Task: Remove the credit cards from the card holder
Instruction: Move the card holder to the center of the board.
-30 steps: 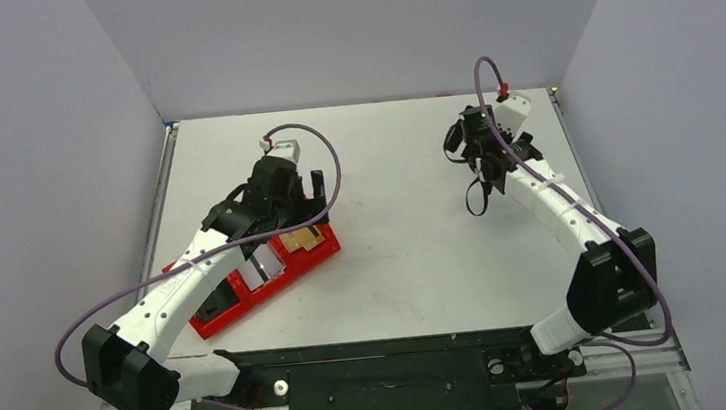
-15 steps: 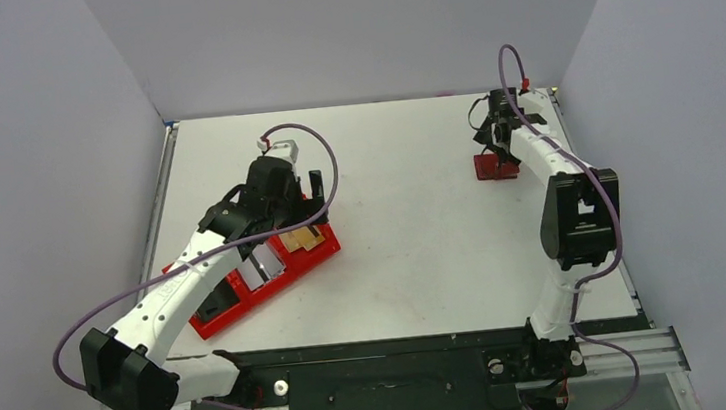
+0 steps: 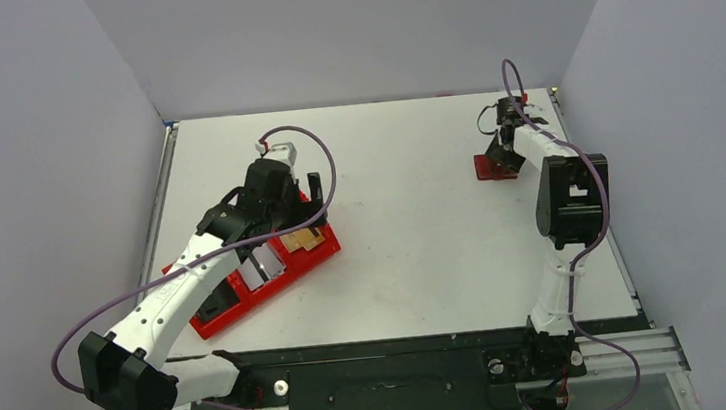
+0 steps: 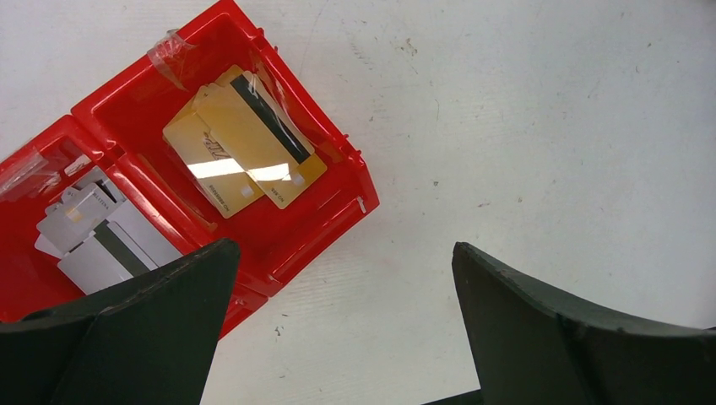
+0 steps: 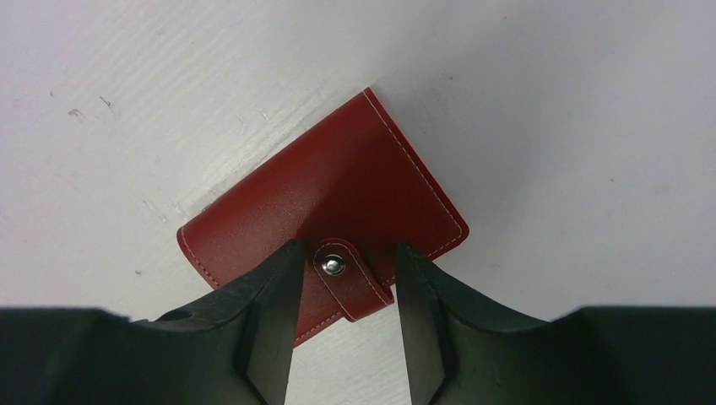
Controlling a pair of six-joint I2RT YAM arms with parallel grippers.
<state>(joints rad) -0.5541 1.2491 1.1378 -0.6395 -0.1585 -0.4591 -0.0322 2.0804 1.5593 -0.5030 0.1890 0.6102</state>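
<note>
Moved since a second ago: the right arm, now folded upright with its elbow high, and the right gripper [image 5: 348, 253], carried from the mid-right of the table [image 3: 414, 250] out to the far right and down over the card holder [image 5: 338, 202]; the left arm has kept its place. Card holder: dark red, closed, lying flat on the table at the far right, well apart from the tray, with pale stitching along its edges. Strap tab [image 5: 355, 283]: short, red, fastened by a metal snap stud [image 5: 334, 266], lying between the right gripper's two fingers. Right gripper: jaws partly drawn in, one to each side of the tab; whether they pinch it cannot be told. Left gripper [image 4: 346, 329]: jaws spread wide, holding nothing, hanging above the right end of the red compartment tray [image 4: 333, 215]. The tray lies slantwise on the left of the table. Tan-gold credit cards [image 4: 245, 143]: overlapping in the tray's right-end compartment, dark stripe showing on the top one. Silver-grey credit cards [image 4: 101, 236]: stacked loosely in the next compartment to the left.
</note>
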